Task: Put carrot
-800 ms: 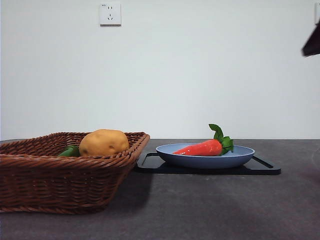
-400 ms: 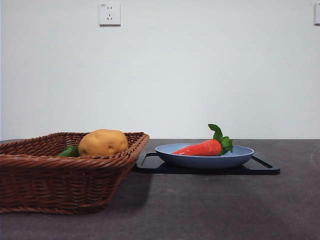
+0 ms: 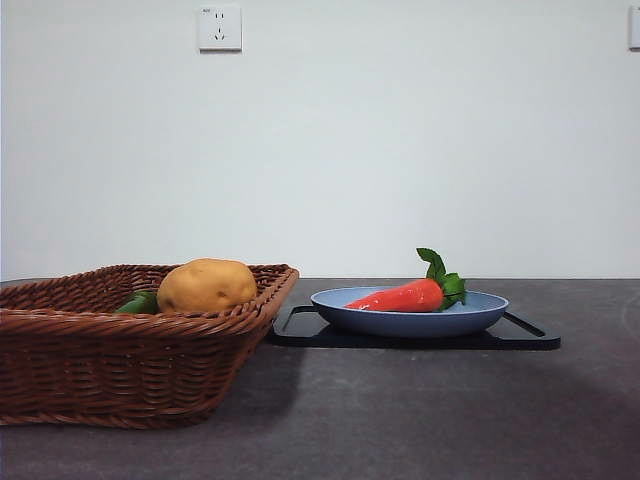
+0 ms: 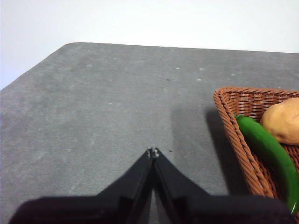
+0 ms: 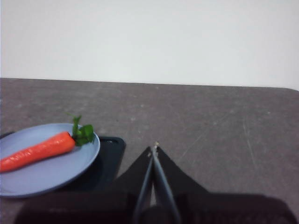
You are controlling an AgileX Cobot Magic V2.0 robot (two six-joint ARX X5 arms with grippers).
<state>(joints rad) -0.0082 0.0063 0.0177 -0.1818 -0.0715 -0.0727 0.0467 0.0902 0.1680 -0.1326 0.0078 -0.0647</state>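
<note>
Left gripper [image 4: 153,152]: jaws pressed together, tips meeting, nothing between them, hovering over bare grey table [image 4: 103,107]. Just off to its side, the wicker basket [image 4: 243,140], holding a long green vegetable [image 4: 271,149], perhaps a cucumber or pepper, and beyond that a yellow-brown potato [image 4: 285,120].

Right gripper [image 5: 154,148]: jaws likewise closed, empty. Off to its side and slightly ahead, the blue plate [image 5: 51,172] on a black tray [image 5: 110,156], with the carrot [image 5: 39,151] lying flat on the plate, green tuft nearest the gripper, well apart from the tips.

From the front: basket nearest, plate and carrot [image 3: 405,296] further back beside it, wall socket [image 3: 220,28] behind. Compared with a second ago, gone from the top right corner the black arm tip; basket, potato [image 3: 207,284], plate, carrot unmoved.
</note>
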